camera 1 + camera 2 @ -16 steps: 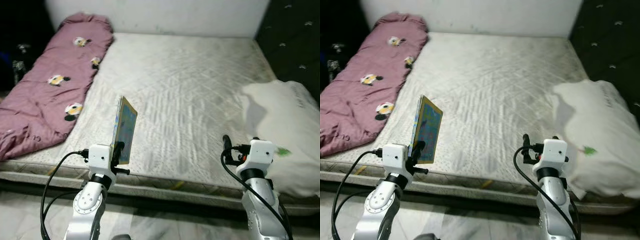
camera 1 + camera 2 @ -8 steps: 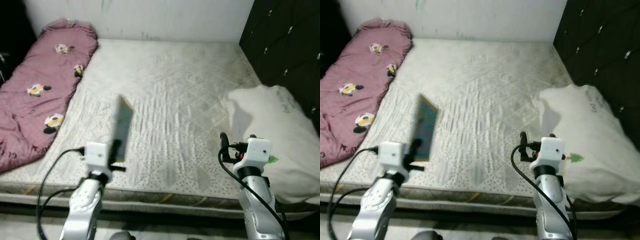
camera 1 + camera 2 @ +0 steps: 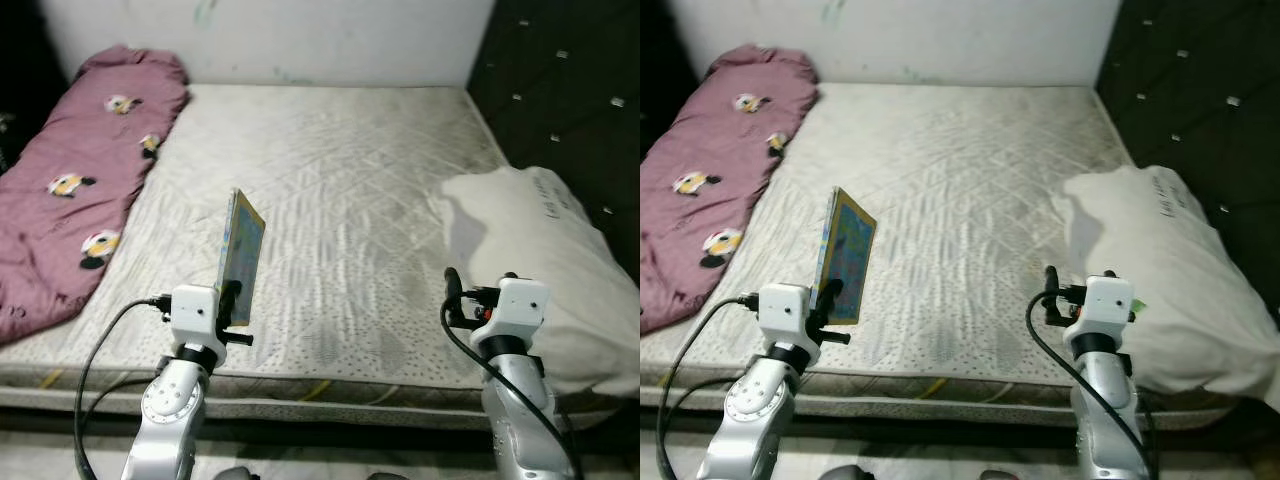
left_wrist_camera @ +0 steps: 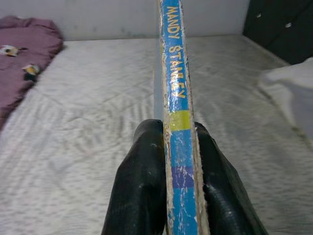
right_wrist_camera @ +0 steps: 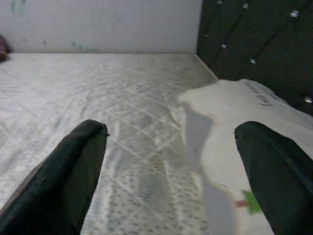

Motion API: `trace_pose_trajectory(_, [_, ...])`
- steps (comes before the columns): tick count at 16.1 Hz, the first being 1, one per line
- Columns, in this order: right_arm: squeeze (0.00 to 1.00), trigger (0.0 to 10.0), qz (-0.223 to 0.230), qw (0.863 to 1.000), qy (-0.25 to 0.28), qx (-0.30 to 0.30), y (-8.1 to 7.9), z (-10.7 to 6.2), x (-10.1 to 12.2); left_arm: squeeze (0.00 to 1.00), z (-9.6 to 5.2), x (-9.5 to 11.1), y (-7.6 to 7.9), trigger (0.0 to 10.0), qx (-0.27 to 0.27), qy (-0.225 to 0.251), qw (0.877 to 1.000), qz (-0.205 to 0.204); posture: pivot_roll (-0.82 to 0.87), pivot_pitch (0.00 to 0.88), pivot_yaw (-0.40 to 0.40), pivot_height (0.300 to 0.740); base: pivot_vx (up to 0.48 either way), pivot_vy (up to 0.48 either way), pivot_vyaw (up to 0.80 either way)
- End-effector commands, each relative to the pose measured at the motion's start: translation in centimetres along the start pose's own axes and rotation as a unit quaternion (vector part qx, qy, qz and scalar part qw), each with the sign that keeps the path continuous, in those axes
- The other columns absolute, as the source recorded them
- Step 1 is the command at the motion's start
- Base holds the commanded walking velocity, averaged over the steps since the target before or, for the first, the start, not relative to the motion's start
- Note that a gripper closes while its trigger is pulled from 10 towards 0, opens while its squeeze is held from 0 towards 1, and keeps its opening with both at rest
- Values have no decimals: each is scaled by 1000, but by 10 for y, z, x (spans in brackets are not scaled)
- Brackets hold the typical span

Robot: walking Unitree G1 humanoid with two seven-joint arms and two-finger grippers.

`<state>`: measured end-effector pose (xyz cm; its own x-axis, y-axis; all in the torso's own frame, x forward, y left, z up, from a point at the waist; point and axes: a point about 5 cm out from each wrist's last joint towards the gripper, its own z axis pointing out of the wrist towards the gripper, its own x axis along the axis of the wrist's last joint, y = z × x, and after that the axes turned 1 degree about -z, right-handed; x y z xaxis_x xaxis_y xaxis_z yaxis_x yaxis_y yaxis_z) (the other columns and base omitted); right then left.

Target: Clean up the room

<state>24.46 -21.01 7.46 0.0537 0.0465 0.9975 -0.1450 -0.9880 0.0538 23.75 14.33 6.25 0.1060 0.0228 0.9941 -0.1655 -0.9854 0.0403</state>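
So the left pincer (image 3: 234, 303) is clamped on the bottom end of a thin book (image 3: 241, 256), 1 black finger on each cover, and the book stands upright above it with its long axis running up and a little away from the robot. In the left wrist view the blue spine (image 4: 177, 107) faces the camera, squeezed between the 2 fingers (image 4: 142, 191), author name running up it. The book is up in the air over the near edge of the bed (image 3: 350, 200), toward the near left corner, not touching the mattress. The right pincer (image 3: 1048, 292) is over the near edge too, closer to the near right corner, fingers spread wide with nothing between them, just beside the white pillow (image 3: 545, 250) that lies along the right edge. The pink blanket (image 3: 70, 180) with cartoon prints lies along the left edge, well apart from the book. My read: the thing that matters is that the book is already in the left arm's grip and stands on end, so wherever it's meant to go, the left wrist has to tip that long axis flat first, and I can't see any shelf or spot for it from here
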Motion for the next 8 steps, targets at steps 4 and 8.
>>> trace_pose_trajectory(4, [0,10000,1,1000,-6,-4,-1,1,-1,0,2,7,-2,10000,-2,13,1000,6,-28,20,25,740,0,-314,0])
trace_pose_trajectory(8, [0,10000,-2,1000,-7,-7,0,0,-2,0,1,7,-2,10000,-3,13,1000,6,-27,23,26,740,0,-339,0])
